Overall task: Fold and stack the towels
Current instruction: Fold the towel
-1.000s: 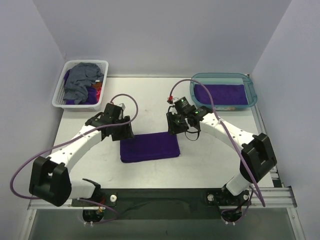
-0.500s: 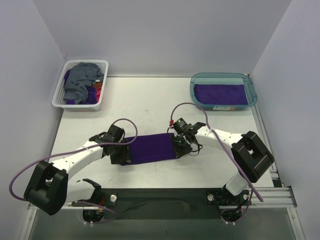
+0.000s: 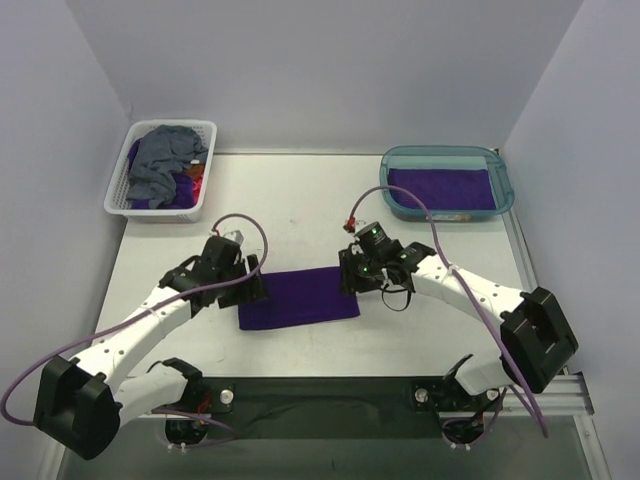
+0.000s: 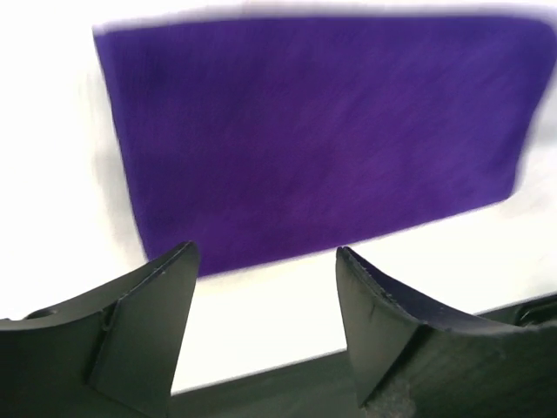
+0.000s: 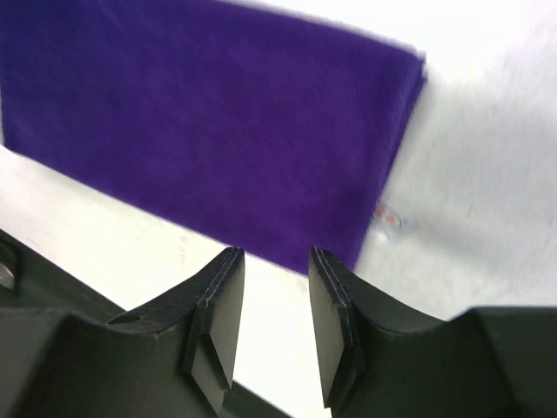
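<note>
Folded purple towel (image 5: 218,131) flat on white table (image 5: 487,174), right pincer (image 5: 276,261) slightly parted, empty, above towel's right end

The purple towel (image 3: 298,297) is soft, fuzzy cloth, not shiny. The bench (image 3: 300,200) is smooth and white. The basket (image 3: 150,213) is white plastic. The tub (image 3: 506,185) is shiny see-through plastic. The left pincer (image 4: 261,287) and right pincer (image 5: 277,261) look like dull black plastic.
</note>
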Controlling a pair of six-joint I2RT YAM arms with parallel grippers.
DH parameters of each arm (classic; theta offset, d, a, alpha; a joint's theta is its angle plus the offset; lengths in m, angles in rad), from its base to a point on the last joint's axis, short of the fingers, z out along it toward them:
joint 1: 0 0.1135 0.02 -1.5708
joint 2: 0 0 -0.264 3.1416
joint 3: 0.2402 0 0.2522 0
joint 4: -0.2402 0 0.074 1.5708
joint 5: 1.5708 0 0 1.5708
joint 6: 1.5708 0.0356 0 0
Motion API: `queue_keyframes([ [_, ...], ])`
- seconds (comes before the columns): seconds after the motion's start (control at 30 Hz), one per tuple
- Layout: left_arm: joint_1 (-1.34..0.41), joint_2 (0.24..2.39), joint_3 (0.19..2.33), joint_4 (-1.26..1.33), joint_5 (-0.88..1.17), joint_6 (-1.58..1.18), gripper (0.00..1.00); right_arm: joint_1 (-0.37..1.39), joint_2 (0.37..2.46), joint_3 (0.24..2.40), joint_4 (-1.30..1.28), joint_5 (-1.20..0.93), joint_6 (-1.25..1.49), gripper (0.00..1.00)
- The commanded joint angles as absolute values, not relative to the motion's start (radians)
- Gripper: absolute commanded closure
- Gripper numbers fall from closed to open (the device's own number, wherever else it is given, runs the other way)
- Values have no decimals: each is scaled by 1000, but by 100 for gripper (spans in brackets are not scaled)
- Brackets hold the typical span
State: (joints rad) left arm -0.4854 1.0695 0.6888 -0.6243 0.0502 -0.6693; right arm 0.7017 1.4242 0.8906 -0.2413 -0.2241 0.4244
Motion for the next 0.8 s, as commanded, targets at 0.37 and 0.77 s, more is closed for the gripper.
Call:
queue_keyframes([
  [0.37,-336,1377,756,-295,38,-649,43,557,1655,936,138,-331,578,69],
  [0.77,-284,1600,896,-227,49,-664,44,408,1878,1075,153,-324,523,73],
])
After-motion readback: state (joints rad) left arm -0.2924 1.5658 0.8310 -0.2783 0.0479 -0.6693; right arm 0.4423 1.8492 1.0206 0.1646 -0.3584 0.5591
